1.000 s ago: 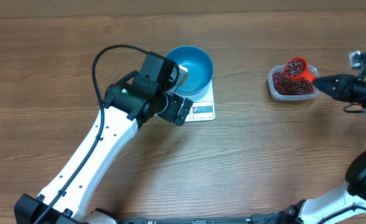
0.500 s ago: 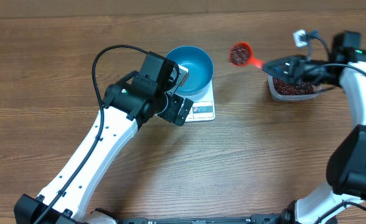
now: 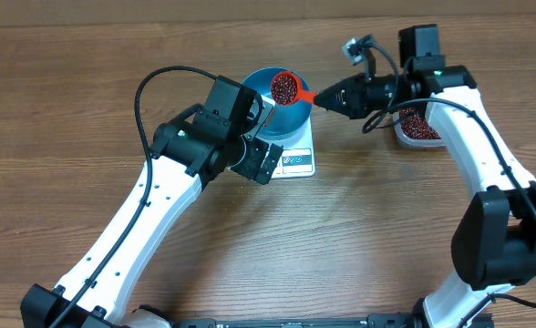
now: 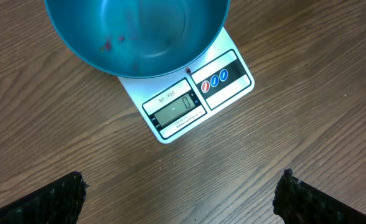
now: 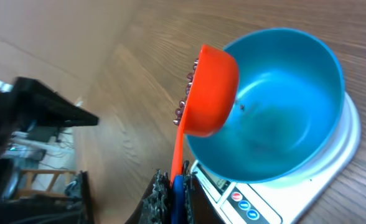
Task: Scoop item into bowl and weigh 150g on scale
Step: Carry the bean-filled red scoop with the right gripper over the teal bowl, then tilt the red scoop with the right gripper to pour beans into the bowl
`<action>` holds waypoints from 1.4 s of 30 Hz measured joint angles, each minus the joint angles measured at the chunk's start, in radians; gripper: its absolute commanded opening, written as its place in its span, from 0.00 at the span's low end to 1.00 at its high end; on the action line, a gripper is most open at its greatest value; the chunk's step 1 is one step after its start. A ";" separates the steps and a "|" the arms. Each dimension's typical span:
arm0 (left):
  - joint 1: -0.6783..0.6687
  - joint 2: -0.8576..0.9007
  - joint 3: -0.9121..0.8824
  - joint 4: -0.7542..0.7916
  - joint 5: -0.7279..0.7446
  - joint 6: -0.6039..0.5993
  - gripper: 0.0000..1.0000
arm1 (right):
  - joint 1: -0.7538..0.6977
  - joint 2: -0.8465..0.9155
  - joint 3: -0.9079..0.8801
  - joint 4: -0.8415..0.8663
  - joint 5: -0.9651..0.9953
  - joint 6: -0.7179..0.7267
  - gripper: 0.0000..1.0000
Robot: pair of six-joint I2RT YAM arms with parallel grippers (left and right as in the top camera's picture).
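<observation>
table (image 3: 386, 255): brown wood grain | bowl (image 3: 293, 111) on scale (image 3: 297, 162), centre-far, display 0 | right gripper (image 5: 173, 186) clamped on orange scoop (image 3: 286, 87) of beans (image 3: 284, 87) at bowl rim | left gripper (image 4: 180, 193) wide, empty, near scale | tub (image 3: 423, 128) far right

Loaded scoop (image 3: 284, 87) now over bowl (image 3: 287, 117)

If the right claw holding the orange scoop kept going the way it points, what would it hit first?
Probably the near rim of the round blue bowl on the flat white scale, though the right gripper may ride high enough to pass above it.
</observation>
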 measured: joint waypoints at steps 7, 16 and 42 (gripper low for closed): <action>0.000 0.000 0.000 0.000 0.000 -0.013 1.00 | 0.027 0.000 0.000 0.004 0.140 0.024 0.04; 0.000 0.000 0.000 0.000 0.000 -0.014 1.00 | 0.117 0.000 0.000 0.003 0.300 0.023 0.04; 0.000 0.000 0.000 0.000 0.000 -0.017 1.00 | 0.213 -0.105 0.006 -0.034 0.617 -0.028 0.04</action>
